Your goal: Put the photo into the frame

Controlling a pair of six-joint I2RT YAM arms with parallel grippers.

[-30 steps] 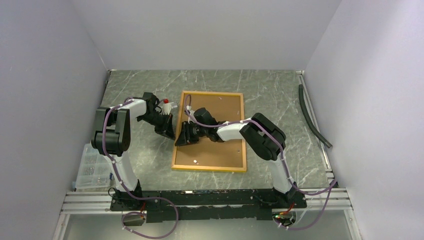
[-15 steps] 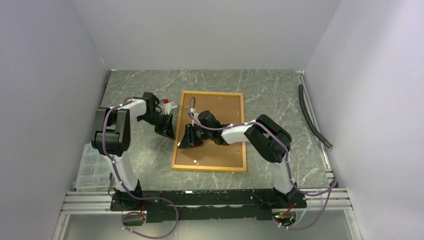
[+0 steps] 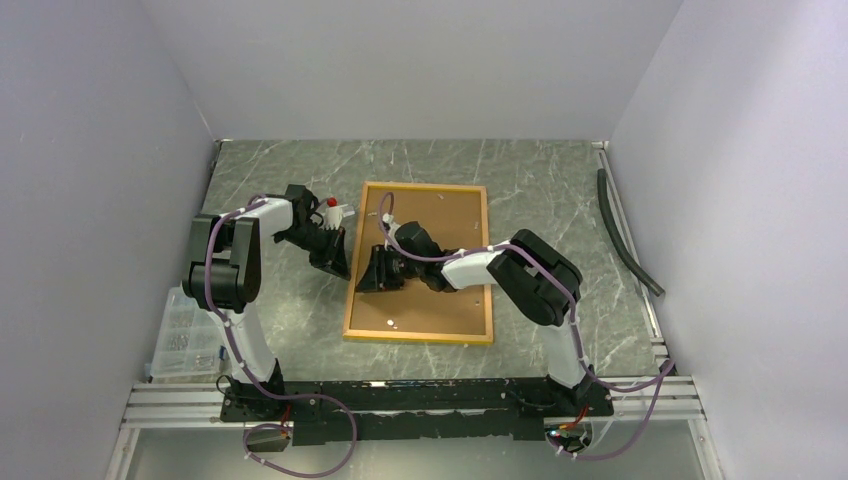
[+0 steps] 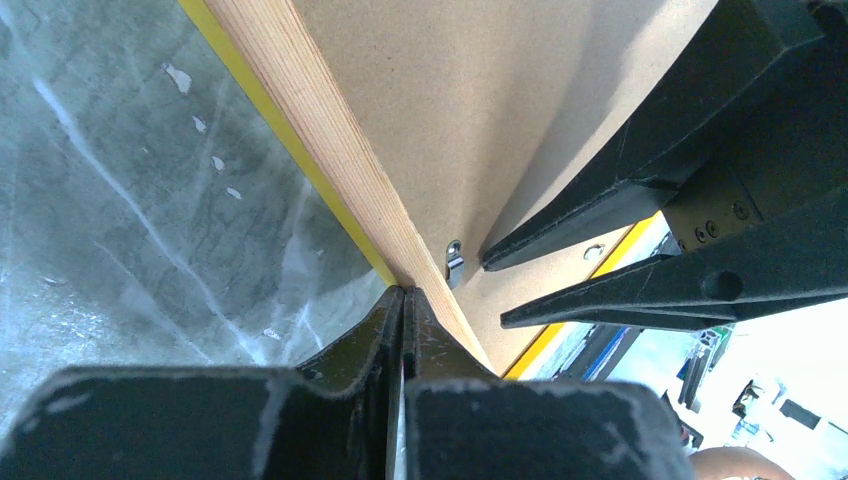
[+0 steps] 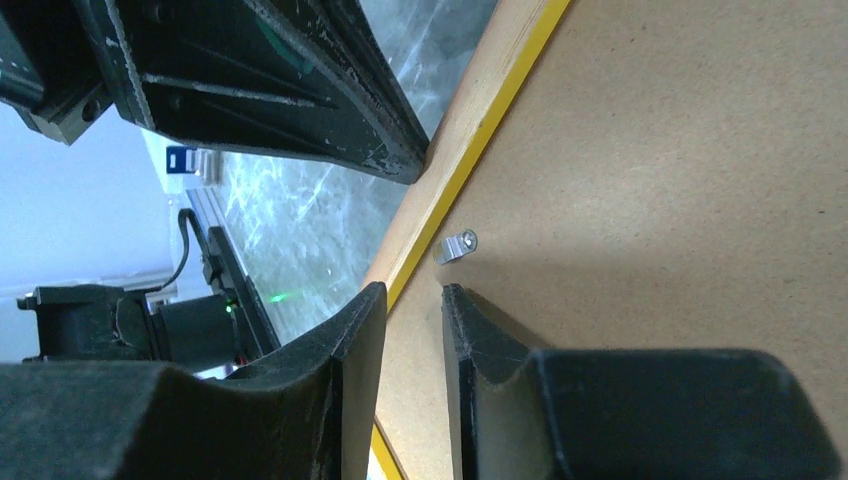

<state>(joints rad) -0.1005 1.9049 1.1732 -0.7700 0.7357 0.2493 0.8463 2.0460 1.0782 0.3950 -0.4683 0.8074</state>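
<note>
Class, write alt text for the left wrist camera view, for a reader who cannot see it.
The left gripper, shut, touches the pale wooden rail of the frame, lying face down on a grey-green marbled table. Inside the rail is a brown backing board with a small metal clip; the right gripper reaches over it, fingers slightly apart.

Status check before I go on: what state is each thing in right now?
frame: flat on the table, back side up.
backing board: seated inside the frame.
metal tab: lying on the board beside the rail.
left gripper: shut, tips at the frame's rail.
right gripper: slightly open, over the board near the tab.
photo: not visible.
</note>
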